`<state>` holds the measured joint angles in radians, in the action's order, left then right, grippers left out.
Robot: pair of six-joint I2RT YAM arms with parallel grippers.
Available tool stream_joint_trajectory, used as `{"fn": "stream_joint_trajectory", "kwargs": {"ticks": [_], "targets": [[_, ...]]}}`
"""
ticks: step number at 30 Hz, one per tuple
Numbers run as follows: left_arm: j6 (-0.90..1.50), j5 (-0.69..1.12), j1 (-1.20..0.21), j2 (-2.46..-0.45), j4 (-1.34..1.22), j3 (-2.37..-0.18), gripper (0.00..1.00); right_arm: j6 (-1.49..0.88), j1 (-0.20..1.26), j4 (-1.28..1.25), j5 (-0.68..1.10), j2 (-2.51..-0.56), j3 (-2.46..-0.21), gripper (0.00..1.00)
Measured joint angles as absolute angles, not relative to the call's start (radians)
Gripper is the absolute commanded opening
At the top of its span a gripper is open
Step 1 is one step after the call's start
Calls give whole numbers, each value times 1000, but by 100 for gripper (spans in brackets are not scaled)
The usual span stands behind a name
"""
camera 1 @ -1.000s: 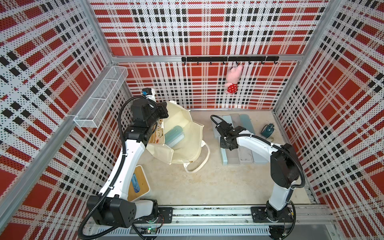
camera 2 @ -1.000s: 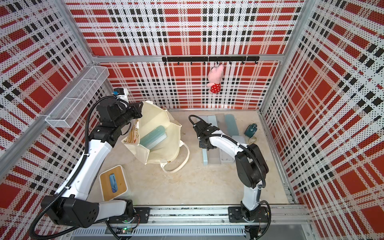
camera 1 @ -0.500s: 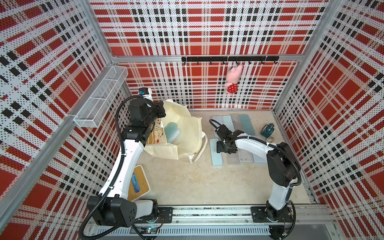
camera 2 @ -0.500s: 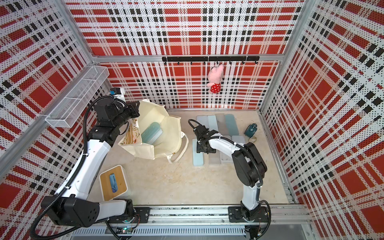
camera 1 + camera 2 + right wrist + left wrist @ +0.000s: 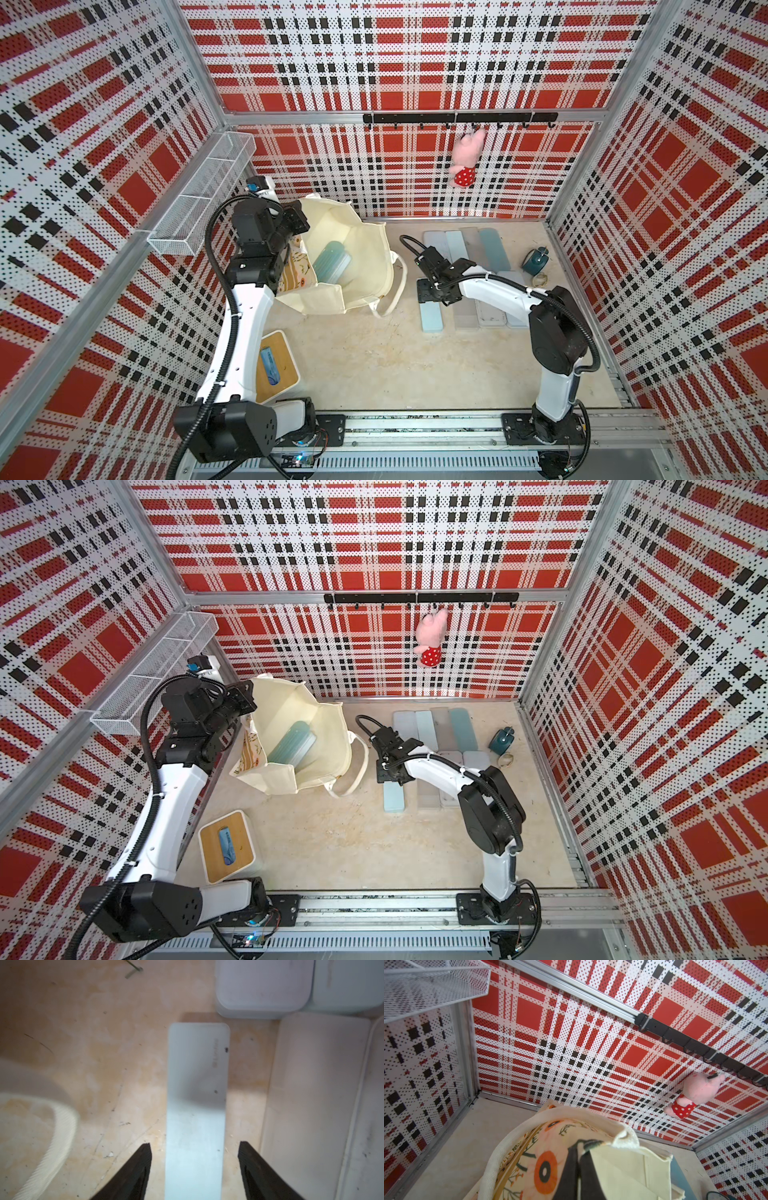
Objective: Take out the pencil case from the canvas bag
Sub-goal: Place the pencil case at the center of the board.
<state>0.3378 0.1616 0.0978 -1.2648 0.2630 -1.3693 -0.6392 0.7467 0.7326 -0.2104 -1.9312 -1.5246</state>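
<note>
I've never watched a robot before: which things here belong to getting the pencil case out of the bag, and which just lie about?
Job: canvas bag, pinched by the left tool; teal pencil case inside it; light blue pencil case under the open right tool.
Lying about: pink plush toy; wire basket; wooden-topped box; small teal object; other cases on the table.

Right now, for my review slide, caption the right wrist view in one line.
Open right pincer straddles, without touching, a pale blue pencil case lying flat on the table.
</note>
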Motion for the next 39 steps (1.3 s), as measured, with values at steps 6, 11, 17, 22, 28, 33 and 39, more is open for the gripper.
{"fn": "stream_joint_trajectory", "kwargs": {"ticks": [6, 11, 17, 22, 28, 33, 39], "targets": [[343, 171, 126, -1265, 266, -1369, 0, -643, 816, 811, -300, -2054, -1640, 61], [347, 172, 134, -1265, 272, -1369, 0, -653, 822, 864, -350, -2101, -1670, 60], [353, 177, 139, -1265, 273, -1369, 0, -667, 822, 896, -382, -2130, -1677, 57], [355, 180, 139, -1265, 273, -1369, 0, -674, 822, 907, -389, -2162, -1677, 55], [355, 183, 139, -1265, 273, -1369, 0, -694, 822, 924, -403, -2174, -1692, 52], [356, 184, 139, -1265, 273, -1369, 0, -725, 818, 939, -418, -2177, -1694, 52], [356, 187, 139, -1265, 273, -1369, 0, -756, 800, 939, -440, -2170, -1674, 51]]}}
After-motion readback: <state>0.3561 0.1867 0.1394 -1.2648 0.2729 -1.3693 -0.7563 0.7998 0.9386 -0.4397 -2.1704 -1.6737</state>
